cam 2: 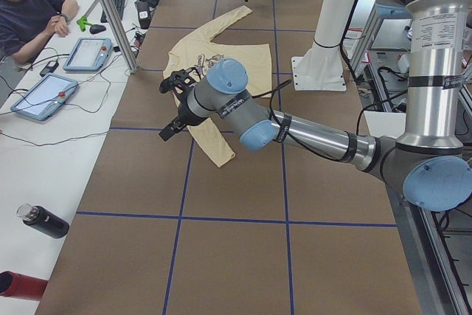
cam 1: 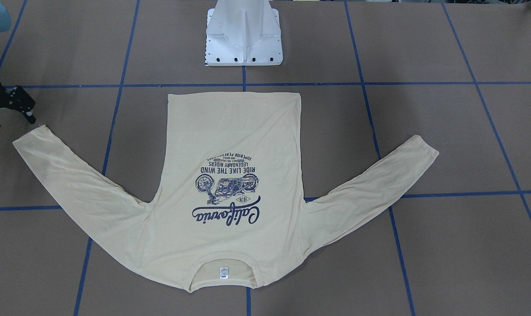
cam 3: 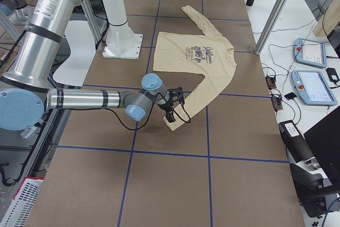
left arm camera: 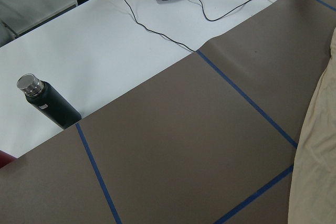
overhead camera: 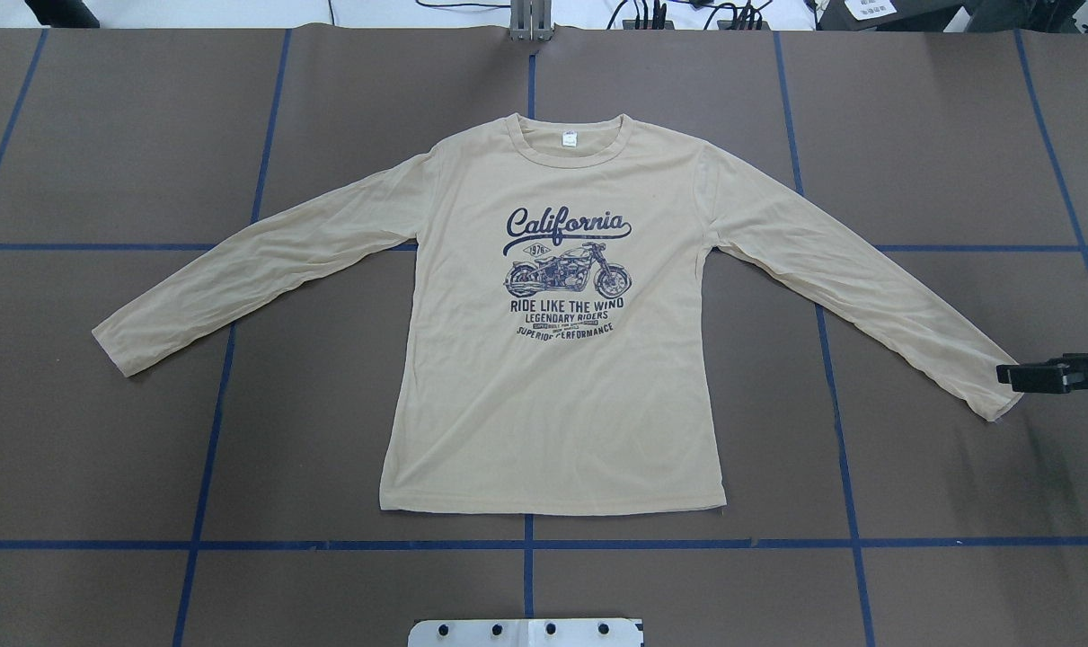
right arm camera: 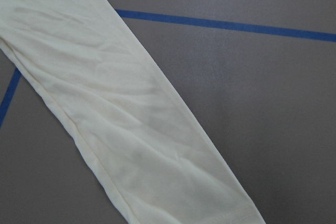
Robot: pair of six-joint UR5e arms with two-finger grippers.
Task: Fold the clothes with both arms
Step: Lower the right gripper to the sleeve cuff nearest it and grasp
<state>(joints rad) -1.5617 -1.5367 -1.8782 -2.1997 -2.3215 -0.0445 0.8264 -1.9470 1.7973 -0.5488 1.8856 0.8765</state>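
Right gripper, jaws spread wide, hangs beside a cuff of the thin, faintly wrinkled cream shirt.

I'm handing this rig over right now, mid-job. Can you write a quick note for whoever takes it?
Right gripper: looks open, poised at the cuff of the sleeve on the robot's right. The fabric there lies flat, not gripped.
Left gripper: seen only from the side camera, so I cannot tell whether it is open or shut. It is above the table, near the other sleeve.
Shirt: flat, print up, collar away from the robot, both sleeves spread out.
Done: shirt laid out.
Left: every fold; none made yet.
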